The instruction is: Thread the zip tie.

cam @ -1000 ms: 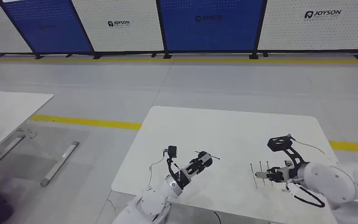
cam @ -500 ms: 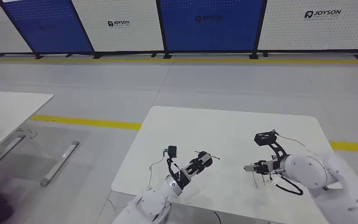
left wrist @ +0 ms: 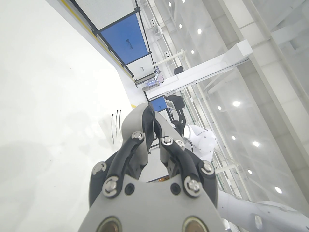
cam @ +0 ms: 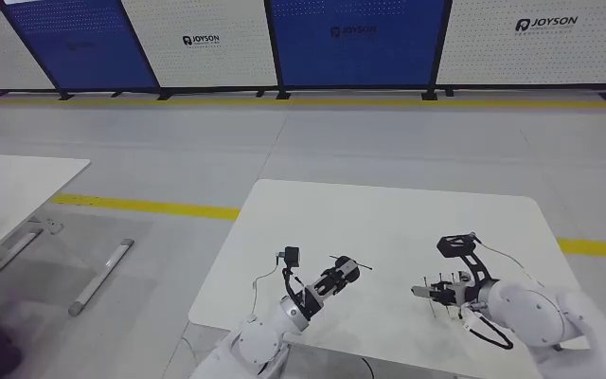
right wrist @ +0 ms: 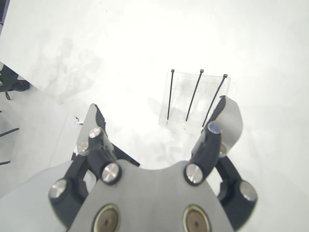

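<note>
- Black zip ties are my job here: three loose zip ties (right wrist: pixel 193 95) lie side by side, apart from one another, on a clear plastic sheet (right wrist: pixel 183 78).
- That sheet rests on the white bench (cam: pixel 398 218), near its front edge on my right-hand side.
- All three square heads point away from my right wrist and the tails point toward it.
- My right fingers (cam: pixel 436 292) hang just over that row, spread wide, with nothing gripped between them.
- One right pad sits just beside the tail half of the end zip tie (right wrist: pixel 214 100); I cannot tell whether it touches the strap.
- The other right pad is well apart from the row, over bare bench.
- My left fingers (cam: pixel 348 267) are over the front left part of the bench, well apart from the sheet, and are pressed fully together (left wrist: pixel 152 121).
- From above, a fourth zip tie (cam: pixel 365 266) shows as a thin black line crossing the tips of my left fingers and sticking out on both sides, pinched there.
- From my left wrist that strap is too thin to pick out between the pads.
- Past my closed left tips the loose zip ties (left wrist: pixel 116 124) lie flat on the bench, with my right arm (left wrist: pixel 202 143) near them.
- Beyond the bench, a yellow floor line (cam: pixel 142 205) runs across the grey floor, and blue and white partition panels (cam: pixel 358 43) stand behind it.
</note>
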You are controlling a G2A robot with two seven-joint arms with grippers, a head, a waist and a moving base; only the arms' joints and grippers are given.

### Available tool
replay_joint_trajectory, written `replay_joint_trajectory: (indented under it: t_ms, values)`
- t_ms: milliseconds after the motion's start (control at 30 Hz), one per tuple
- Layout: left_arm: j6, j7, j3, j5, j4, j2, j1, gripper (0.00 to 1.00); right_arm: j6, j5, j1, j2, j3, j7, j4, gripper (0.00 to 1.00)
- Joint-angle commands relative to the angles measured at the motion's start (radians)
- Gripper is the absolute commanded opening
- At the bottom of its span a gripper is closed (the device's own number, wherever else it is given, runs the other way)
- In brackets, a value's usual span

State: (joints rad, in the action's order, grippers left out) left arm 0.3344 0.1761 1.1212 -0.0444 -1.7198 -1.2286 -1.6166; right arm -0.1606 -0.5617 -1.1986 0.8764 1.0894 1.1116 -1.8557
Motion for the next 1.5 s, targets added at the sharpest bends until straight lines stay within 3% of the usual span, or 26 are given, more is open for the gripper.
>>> replay_joint_trajectory:
  t_ms: [0, 433, 700, 1000, 1067, 1133, 1333, 1467]
  values:
    - [0.000, 0.000, 0.000, 0.000, 0.000, 0.000, 0.000, 0.00, 0.011, 0.009, 0.002, 0.001, 0.001, -0.006, 0.007, 1.00]
    - [0.000, 0.000, 0.000, 0.000, 0.000, 0.000, 0.000, 0.00, 0.027, 0.034, -0.003, 0.001, 0.018, -0.015, 0.013, 1.00]
    - [0.000, 0.000, 0.000, 0.000, 0.000, 0.000, 0.000, 0.00, -0.040, -0.007, 0.088, -0.006, 0.029, 0.256, 0.011, 1.00]
    - [0.000, 0.000, 0.000, 0.000, 0.000, 0.000, 0.000, 0.00, -0.052, -0.029, 0.099, -0.005, 0.023, 0.259, 0.004, 1.00]
    - [0.000, 0.000, 0.000, 0.000, 0.000, 0.000, 0.000, 0.00, -0.091, -0.096, 0.078, -0.003, 0.004, 0.208, 0.012, 1.00]
    - [0.000, 0.000, 0.000, 0.000, 0.000, 0.000, 0.000, 0.00, -0.080, -0.099, 0.079, -0.001, -0.008, 0.212, 0.018, 1.00]
    - [0.000, 0.000, 0.000, 0.000, 0.000, 0.000, 0.000, 0.00, -0.147, -0.164, 0.103, 0.004, -0.025, 0.231, 0.004, 1.00]
    - [0.000, 0.000, 0.000, 0.000, 0.000, 0.000, 0.000, 0.00, -0.147, -0.164, 0.103, 0.004, -0.025, 0.231, 0.004, 1.00]
